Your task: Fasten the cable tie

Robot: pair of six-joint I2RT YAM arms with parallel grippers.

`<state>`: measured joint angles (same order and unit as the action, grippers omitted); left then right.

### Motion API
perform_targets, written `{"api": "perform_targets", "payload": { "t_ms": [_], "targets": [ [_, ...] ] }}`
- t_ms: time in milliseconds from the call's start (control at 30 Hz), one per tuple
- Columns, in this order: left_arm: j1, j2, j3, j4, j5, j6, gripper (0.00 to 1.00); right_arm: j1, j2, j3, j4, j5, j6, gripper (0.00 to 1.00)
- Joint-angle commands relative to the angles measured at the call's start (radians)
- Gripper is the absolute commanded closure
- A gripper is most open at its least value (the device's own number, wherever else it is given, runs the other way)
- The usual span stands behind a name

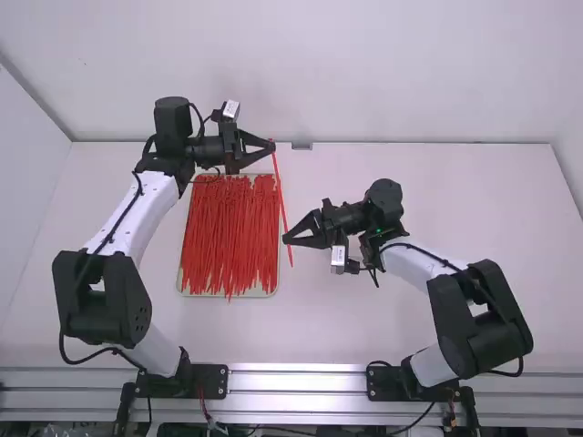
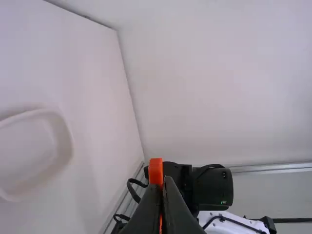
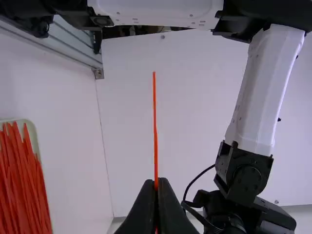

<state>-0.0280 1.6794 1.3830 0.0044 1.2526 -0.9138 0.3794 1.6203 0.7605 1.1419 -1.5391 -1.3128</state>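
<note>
In the high view, your left gripper (image 1: 264, 148) is at the far side of the table (image 1: 455, 182), just past the tray (image 1: 228, 294) with its pile of red ties (image 1: 228, 232). Its fingers are pressed together on one end of a single red cable tie (image 1: 281, 196). The tie is held up off the table. It runs in a nearly straight line from there toward you, along the tray's right edge. Your right gripper (image 1: 290, 238) pinches it close to the other end, and a short bit sticks out past the fingers. So each gripper has one end, and the long line of the tie lies between them. To fasten it, I think the thin end must bend round and go into the end that the left gripper holds. The right gripper is the one next to that thin end.

In the left wrist view, you can see what the high view is too far off to show. A small square head (image 2: 155, 170) sits just past the fingertips, which are squeezed shut on the strap right behind it. The right arm's dark wrist is behind it.

In the right wrist view, the fingers are shut tight on the strap, and the free tip (image 3: 154, 74) points straight out, touching nothing. The tie looks flat and straight here, not bent yet.
</note>
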Motion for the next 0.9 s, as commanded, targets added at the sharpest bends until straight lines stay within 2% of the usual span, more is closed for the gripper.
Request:
{"api": "perform_targets", "payload": {
  "t_ms": [0,767,867],
  "targets": [
    [0.006,-0.005,0.029,-0.002,0.014,0.034,0.98,0.001,0.008,-0.008,0.004,-0.009,-0.001,1.00],
    [-0.002,-0.005,0.029,-0.027,0.004,0.077,0.98,0.002,0.006,-0.008,0.057,0.003,0.007,1.00],
    [-0.002,-0.005,0.029,-0.028,-0.001,0.078,0.98,0.002,0.006,-0.008,0.092,0.042,0.060,1.00]
  ]
}}
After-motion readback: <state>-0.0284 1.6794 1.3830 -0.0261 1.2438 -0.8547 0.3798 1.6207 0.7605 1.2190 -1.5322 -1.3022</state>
